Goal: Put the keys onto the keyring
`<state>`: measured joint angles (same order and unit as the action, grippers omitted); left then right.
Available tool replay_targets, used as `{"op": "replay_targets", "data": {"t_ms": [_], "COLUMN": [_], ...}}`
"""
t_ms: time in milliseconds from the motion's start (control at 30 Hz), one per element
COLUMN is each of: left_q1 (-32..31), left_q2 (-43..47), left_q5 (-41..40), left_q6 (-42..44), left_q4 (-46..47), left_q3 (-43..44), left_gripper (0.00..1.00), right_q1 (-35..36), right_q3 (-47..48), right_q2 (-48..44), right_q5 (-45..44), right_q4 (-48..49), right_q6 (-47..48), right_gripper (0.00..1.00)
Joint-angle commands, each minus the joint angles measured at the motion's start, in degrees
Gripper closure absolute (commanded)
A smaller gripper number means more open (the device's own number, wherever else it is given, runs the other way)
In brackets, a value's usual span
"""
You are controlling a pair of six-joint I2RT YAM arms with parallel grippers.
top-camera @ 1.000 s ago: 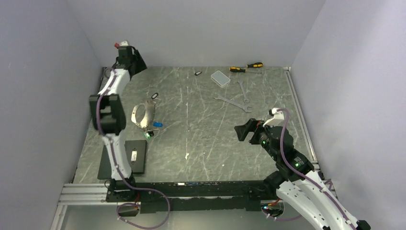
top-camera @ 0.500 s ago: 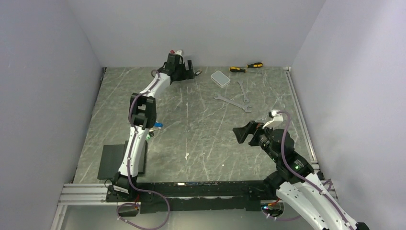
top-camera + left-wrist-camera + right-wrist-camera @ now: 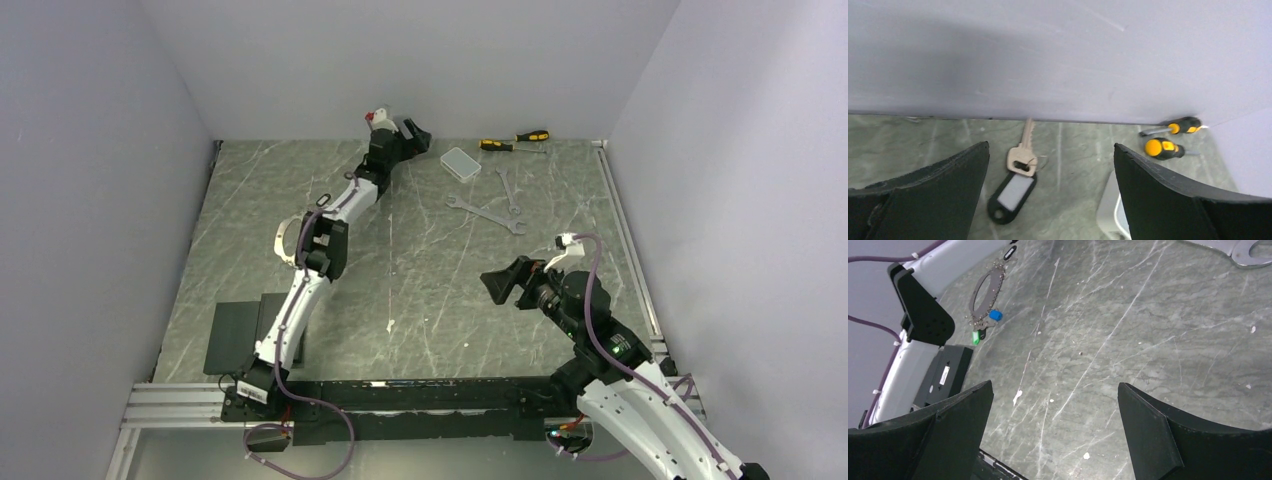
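A: Since the left arm (image 3: pixel 330 235) covers it, where's the keyring (image 3: pixel 282 240)?
B: Only its arc shows, on the tabletop's (image 3: pixel 430 280) left side. Left end effector (image 3: pixel 1050 150) gapes toward a black-tagged key (image 3: pixel 1018 157) by the back wall (image 3: pixel 1048 60); right end effector (image 3: pixel 1055 385) gapes, empty.

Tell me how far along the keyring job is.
Done: blue-tagged key and green-tagged key lie against the silver keyring, threading unclear. In hand: nothing; open left gripper hovers over the black-tagged key by the back wall. Remaining: fetching it; right gripper open, empty.
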<state>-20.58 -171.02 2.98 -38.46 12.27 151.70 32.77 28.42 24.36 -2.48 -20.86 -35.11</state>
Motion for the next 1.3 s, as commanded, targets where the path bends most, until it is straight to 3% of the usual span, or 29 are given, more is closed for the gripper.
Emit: {"op": "replay_targets", "data": {"t_ms": [0, 267, 467, 633, 867, 1067, 1133, 1267], "left_q1": [-1.2, -2.32, -3.28, -4.09, -5.78, -9.48, -10.95, -11.94], "left_q2": [-4.61, -7.85, -3.99, 0.13, 4.05, 9.54, 15.27, 31.85], "left_q5": [-4.23, 0.34, 0.85, 3.41, 7.37, 17.61, 14.23, 5.11], "left_q6": [-6.16, -6.78, -3.38, -5.52, -5.25, 5.67, 10.42, 12.37], "left_q4": [7.21, 3.79, -10.77, -24.55, -35.76, -37.25, -38.35, -28.06], "left_q3": [4.61, 6.72, 6.0, 3.64, 2.27, -5.36, -11.66, -31.23], "left_gripper": [0.01, 0.01, 0.1, 0.11, 0.13, 0.22, 0.3, 0.31], "right_q1": [0.18, 0.21, 0.16, 0.23, 0.19, 0.18, 0.13, 0.18], "right_q3": [1.06, 4.17, 7.7, 10.3, 13.58, 16.15, 17.24, 17.8], "right_q2": [-0.67, -1.71, -2.73, -5.07, -10.27, -13.11, -13.46, -14.03], "right_q5": [0.54, -0.46, -0.78, 0.25, 2.88, 3.08, 2.71, 2.65], "right_q4": [0.65, -3.84, -8.63, -12.69, -16.95, -20.58, -21.99, -23.52], "right_q6": [-1.46, -2.08, -2.68, -4.24, -5.92, -4.37, -3.61, -2.77], "right_gripper": [0.0, 0.0, 0.0, 0.0, 0.0, 0.0, 0.0, 0.0]}}
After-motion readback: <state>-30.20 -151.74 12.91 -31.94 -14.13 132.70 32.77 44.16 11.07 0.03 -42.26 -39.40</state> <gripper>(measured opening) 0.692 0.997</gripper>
